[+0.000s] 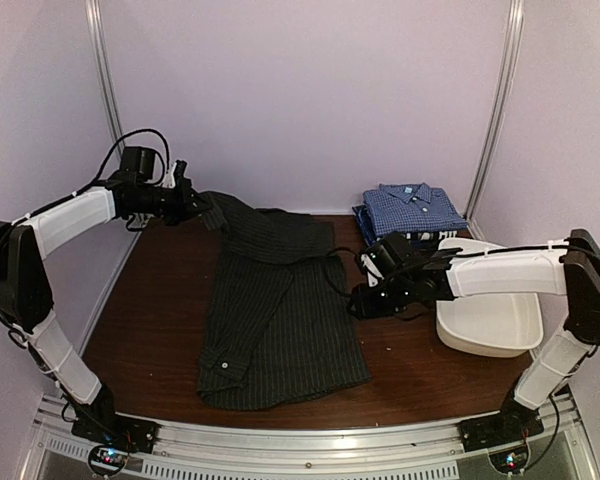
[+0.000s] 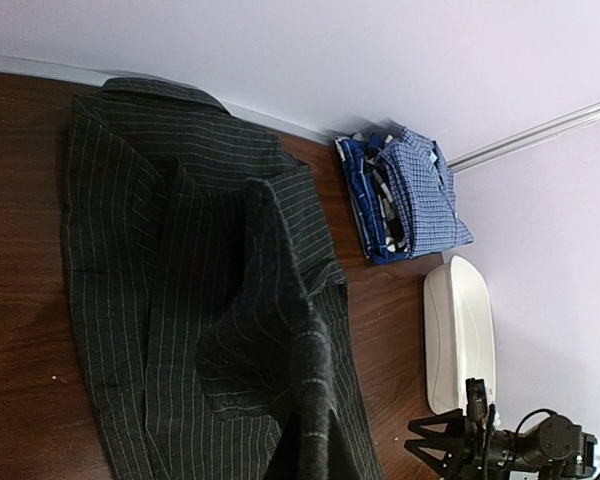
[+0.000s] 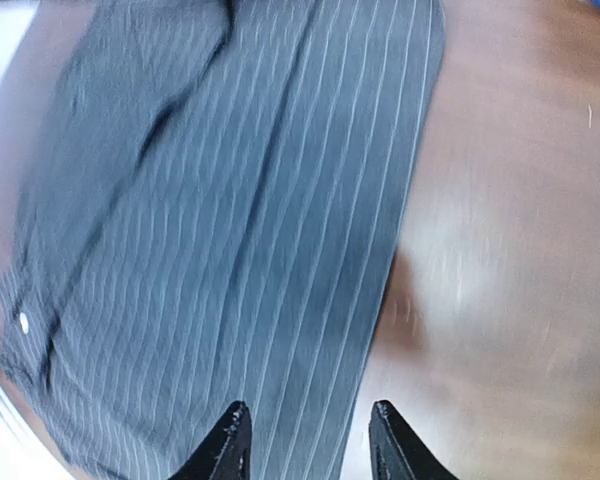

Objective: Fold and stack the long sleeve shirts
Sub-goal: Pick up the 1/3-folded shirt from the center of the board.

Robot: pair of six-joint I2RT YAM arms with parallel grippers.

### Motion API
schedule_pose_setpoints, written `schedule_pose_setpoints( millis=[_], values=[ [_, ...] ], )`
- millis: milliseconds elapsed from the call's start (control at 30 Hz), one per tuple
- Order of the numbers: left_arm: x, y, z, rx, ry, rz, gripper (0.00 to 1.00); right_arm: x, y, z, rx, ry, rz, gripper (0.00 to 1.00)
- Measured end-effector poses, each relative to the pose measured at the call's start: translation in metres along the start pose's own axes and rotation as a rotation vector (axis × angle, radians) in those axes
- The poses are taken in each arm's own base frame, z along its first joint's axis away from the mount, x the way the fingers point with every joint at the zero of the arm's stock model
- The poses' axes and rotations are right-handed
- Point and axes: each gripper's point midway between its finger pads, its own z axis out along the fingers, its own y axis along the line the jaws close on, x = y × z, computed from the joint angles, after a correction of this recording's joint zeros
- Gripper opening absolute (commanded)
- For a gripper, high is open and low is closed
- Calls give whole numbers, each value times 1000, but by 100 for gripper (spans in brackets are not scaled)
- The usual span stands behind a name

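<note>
charcoal pinstriped shirt (image 1: pixel 280 320) spread at table centre; blue checked shirt (image 1: pixel 412 205) folded at 1 o'clock | left gripper (image 1: pixel 192 205) clenched on its 10 o'clock corner | right gripper (image 3: pixel 305 410) released, over 3 o'clock edge | best: draw held cloth taut toward 5 o'clock, lay flat, no bunching

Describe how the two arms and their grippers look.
Both arms match: the left arm and right arm have rounded white shells between black joints, with thin black cables looped along them. The left gripper and right gripper are black, and the right one's fingers are slim, tapering blades.
</note>
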Motion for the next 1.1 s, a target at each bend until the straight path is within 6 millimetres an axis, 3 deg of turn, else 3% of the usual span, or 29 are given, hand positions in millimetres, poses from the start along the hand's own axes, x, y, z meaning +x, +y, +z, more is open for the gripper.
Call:
schedule_pose_setpoints(
  millis=[233,433,533,733,1100],
  values=[
    [1,-3,0,17,9,3,0,70,-5,-24,44,92,42,37],
    [1,-5,0,24,11,4,0,116,-11,-35,47,153,89,33],
    [-1,-6,-1,26,8,7,0,132,-4,-35,39,184,93,30],
    [-3,-9,-1,31,3,12,0,147,10,-27,20,212,103,27],
    [-7,-8,3,32,3,12,0,154,8,-17,58,216,124,25]
  ],
)
